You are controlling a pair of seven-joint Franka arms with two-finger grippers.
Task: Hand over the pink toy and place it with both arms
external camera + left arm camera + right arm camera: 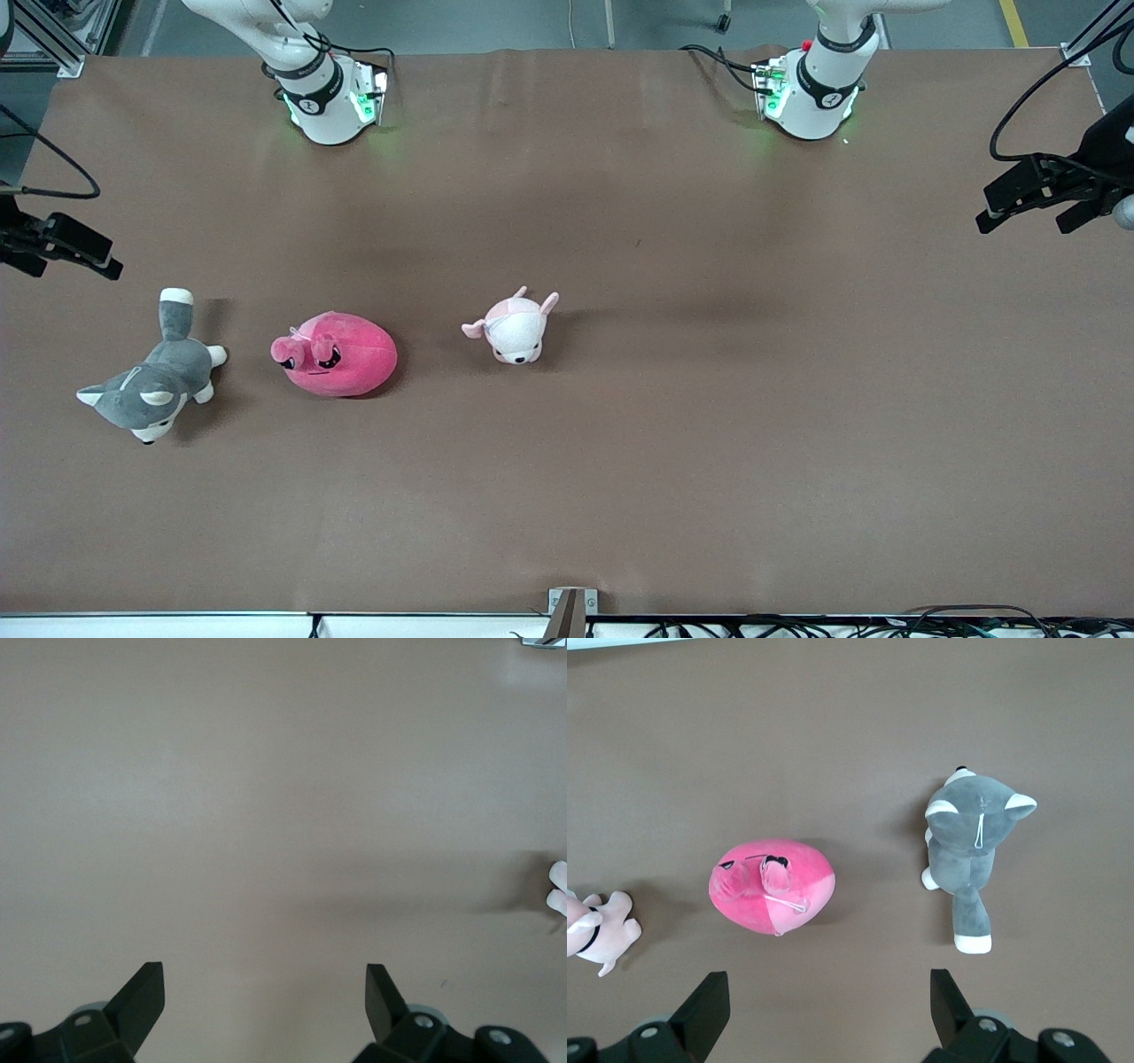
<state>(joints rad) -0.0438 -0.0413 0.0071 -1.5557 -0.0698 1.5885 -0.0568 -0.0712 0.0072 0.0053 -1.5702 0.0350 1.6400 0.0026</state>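
Observation:
The pink toy (337, 353), a round hot-pink plush with black sleepy eyes, lies on the brown table (709, 399) toward the right arm's end. It also shows in the right wrist view (772, 885). My right gripper (829, 974) is open and empty, high over the table edge at its own end (75, 266), apart from the toy. My left gripper (264, 967) is open and empty over bare table at the left arm's end (1019, 221).
A grey-and-white husky plush (155, 385) lies beside the pink toy, closer to the right arm's end. A small pale pink-and-white animal plush (516, 326) lies beside the toy toward the table's middle. Cables run along the table's near edge.

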